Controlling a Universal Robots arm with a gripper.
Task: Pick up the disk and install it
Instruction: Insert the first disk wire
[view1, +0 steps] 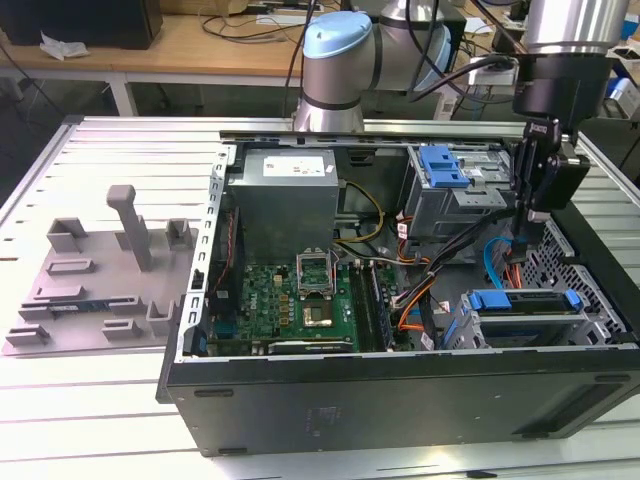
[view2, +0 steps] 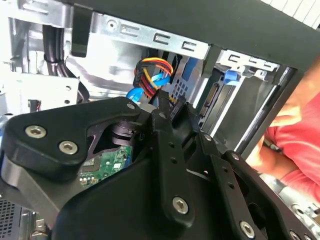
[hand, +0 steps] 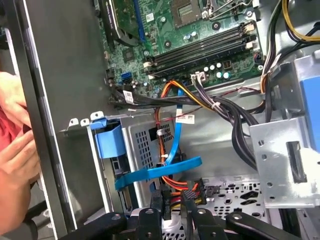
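Note:
The disk (view1: 520, 300), silver in a bright blue carrier, stands on its edge in the drive bay at the near corner of the open computer case, on the exterior view's right. My gripper (view1: 521, 262) hangs from the arm just above and behind it, reaching down into the case. In the first wrist view the two black fingers (hand: 157, 200) flank a black connector (hand: 173, 202) with red, yellow and black wires, and the gripper (hand: 172, 200) looks shut on it. The same wire bundle (view2: 155, 70) shows in the second wrist view, just beyond the gripper (view2: 167, 107).
A flat blue data cable (hand: 160, 172) crosses just ahead of the fingers. The motherboard (view1: 300, 295), grey power-supply box (view1: 285, 195) and a blue latch on a metal cage (view1: 445, 165) fill the case. A person's hand (hand: 15, 150) rests outside the case wall. A grey fixture (view1: 100, 275) lies on the exterior view's left.

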